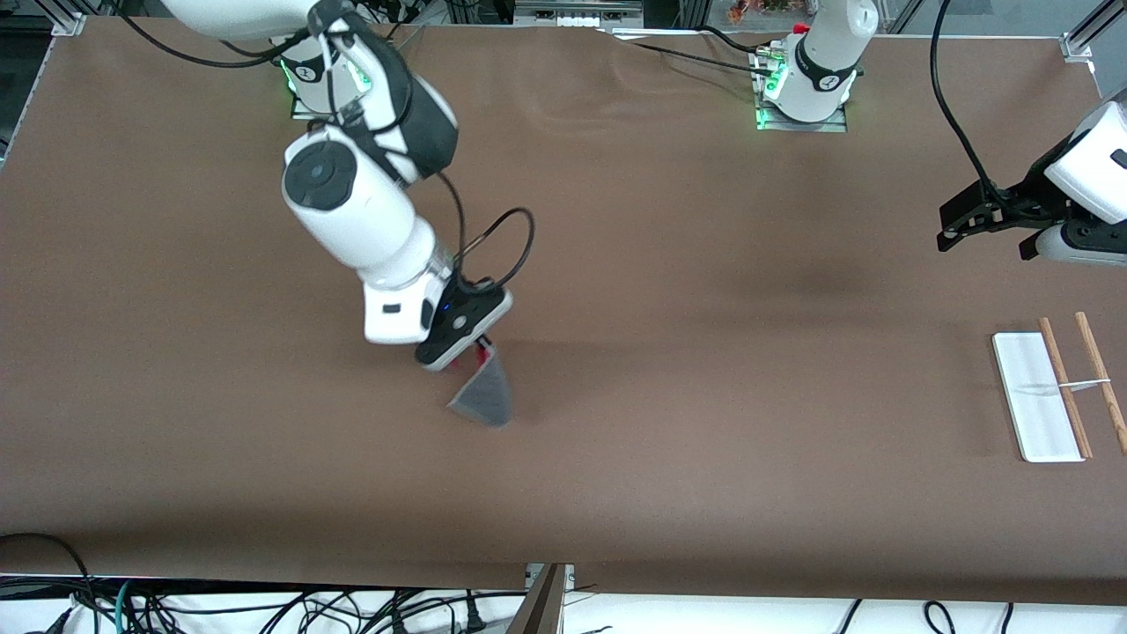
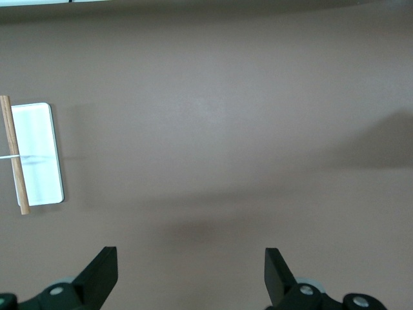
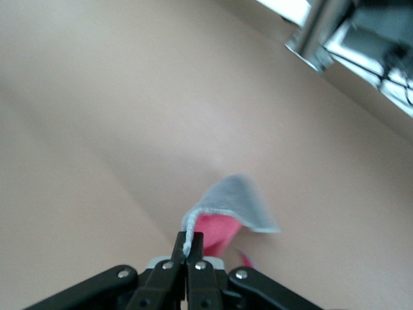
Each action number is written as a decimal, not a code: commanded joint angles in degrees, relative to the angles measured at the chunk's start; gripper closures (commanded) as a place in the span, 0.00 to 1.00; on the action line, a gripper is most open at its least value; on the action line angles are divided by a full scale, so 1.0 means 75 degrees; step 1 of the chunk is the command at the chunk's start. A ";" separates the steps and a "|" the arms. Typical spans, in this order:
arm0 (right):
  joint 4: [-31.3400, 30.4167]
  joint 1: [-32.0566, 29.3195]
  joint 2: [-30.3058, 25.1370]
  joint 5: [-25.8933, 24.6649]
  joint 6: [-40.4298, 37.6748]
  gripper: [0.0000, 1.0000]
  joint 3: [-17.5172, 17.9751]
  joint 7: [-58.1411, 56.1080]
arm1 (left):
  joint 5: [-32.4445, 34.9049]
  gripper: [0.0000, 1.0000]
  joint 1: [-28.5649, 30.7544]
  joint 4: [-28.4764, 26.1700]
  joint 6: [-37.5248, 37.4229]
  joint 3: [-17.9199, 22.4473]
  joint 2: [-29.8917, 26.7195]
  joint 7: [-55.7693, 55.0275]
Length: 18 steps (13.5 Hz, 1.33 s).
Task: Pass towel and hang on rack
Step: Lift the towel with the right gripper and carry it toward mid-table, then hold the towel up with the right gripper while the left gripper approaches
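The right gripper [image 1: 480,345] was found over the middle of the brown cloth-covered table [image 1: 669,475], toward the right arm's end, with its two black fingers [image 3: 192,248] pressed together on one corner of the small dark grey soft towel [image 1: 487,394]. In the right wrist view the pale stitched edge of the towel [image 3: 232,210] ran straight into the pinch, and the red-pink side of the cloth showed just past the fingertips, folded under the grey face. In the front view the towel hung down from the fingers as a rough triangle, its lower edge well clear of the table surface. A trace of red showed right at the grip point.

The left gripper [image 1: 984,227] hovered over the table at the left arm's end, its black fingers [image 2: 98,276] spread wide apart with nothing between them. The left arm was waiting.

The small rack [image 1: 1048,396], made of a flat white rectangular base, two thin light-brown wooden rods and a thin metal cross wire, stood on the table well apart from the right fingers and near the left fingers, nearer to the front camera than the left gripper. In the left wrist view the rack [image 2: 35,155] lay off to one side of the open fingers, with bare table directly between them.
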 commanded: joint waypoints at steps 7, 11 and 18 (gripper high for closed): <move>0.0726 0.0027 -0.0042 0.0109 0.0024 1.00 0.1081 0.0238 | 0.0015 0.00 -0.0020 0.0244 0.0337 -0.0024 0.0250 0.0039; 0.0808 0.0062 -0.0065 0.0121 0.0001 1.00 0.1222 0.0636 | -0.0113 0.00 0.0015 0.0105 0.0337 -0.0234 0.0098 0.0039; 0.0820 0.0097 -0.0089 0.0097 0.0141 1.00 0.1469 0.0649 | -0.0149 0.00 0.0132 -0.1220 0.0442 -0.0938 0.0003 0.0120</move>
